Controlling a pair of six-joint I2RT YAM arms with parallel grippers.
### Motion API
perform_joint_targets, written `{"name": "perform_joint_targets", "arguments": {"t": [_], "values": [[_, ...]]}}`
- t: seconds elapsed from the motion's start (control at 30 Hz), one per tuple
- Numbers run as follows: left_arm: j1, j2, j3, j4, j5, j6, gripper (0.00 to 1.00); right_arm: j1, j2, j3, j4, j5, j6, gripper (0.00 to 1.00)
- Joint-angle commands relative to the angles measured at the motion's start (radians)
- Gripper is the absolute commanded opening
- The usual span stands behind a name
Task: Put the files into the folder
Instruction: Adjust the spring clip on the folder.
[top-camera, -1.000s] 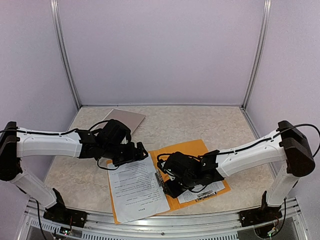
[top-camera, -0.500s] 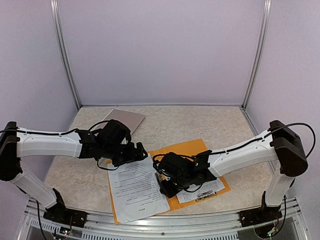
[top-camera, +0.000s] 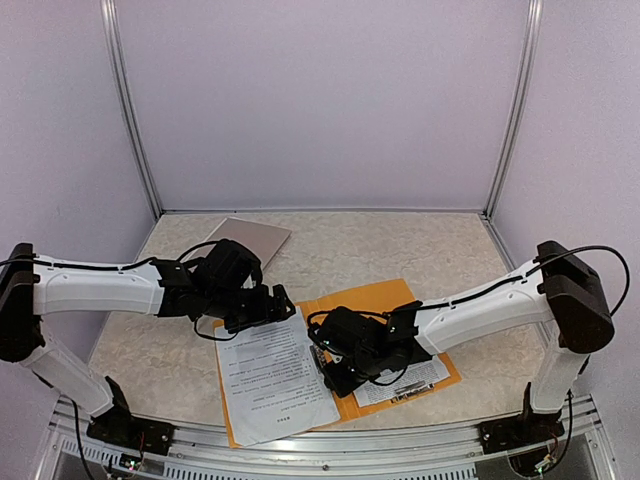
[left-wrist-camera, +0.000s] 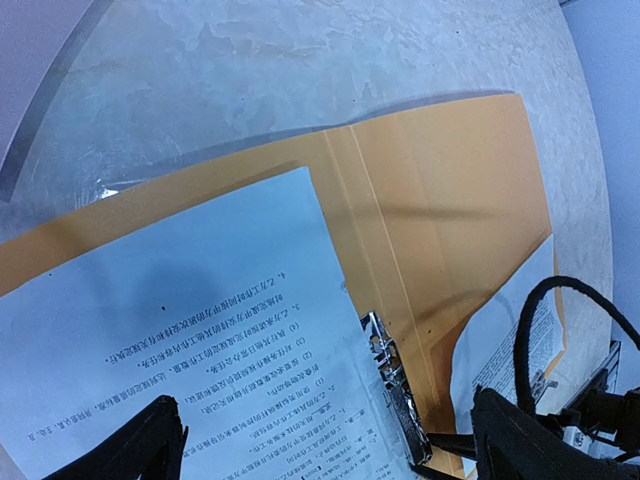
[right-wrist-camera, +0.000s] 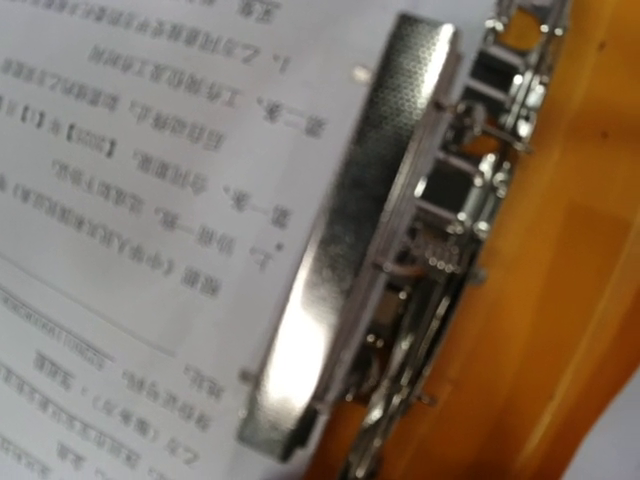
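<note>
Though flat, files (top-camera: 268, 385) beside right gripper (top-camera: 328, 377)

My right gripper (top-camera: 333, 376) is low over the orange folder (top-camera: 385, 300) near the bench (top-camera: 400, 240) near edge. Printed sheet (top-camera: 270, 385) on its left flap, left gripper (top-camera: 283, 304) at the sheet's far edge.

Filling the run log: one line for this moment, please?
folder open | files on both flaps | left hand open, above files | right hand at spine clip, grip unclear

A robot lab's test cell: plain lavender wall panels (top-camera: 320, 100) framed by aluminium posts (top-camera: 130, 120) enclose a marble-patterned bench (top-camera: 400, 245), with white left arm (top-camera: 100, 285) and right arm (top-camera: 490, 305) bolted at its near edge.
</note>
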Motion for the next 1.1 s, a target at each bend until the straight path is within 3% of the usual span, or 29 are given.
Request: {"name": "perform_joint_targets", "arguments": {"t": [0.0,0.47,1.07], "values": [[-0.003,-0.003,-0.015,-0.023,-0.015,0.005,0.96,0.004,0.022,0.03,-0.027,0.019,-0.005,0.21],[-0.003,-0.005,-0.019,-0.028,-0.022,0.006,0.96,0.006,0.027,0.056,-0.052,0.03,-0.004,0.13],[-0.002,-0.007,-0.033,-0.02,-0.023,0.0,0.96,0.006,0.019,0.102,-0.105,0.055,-0.005,0.13]]}}
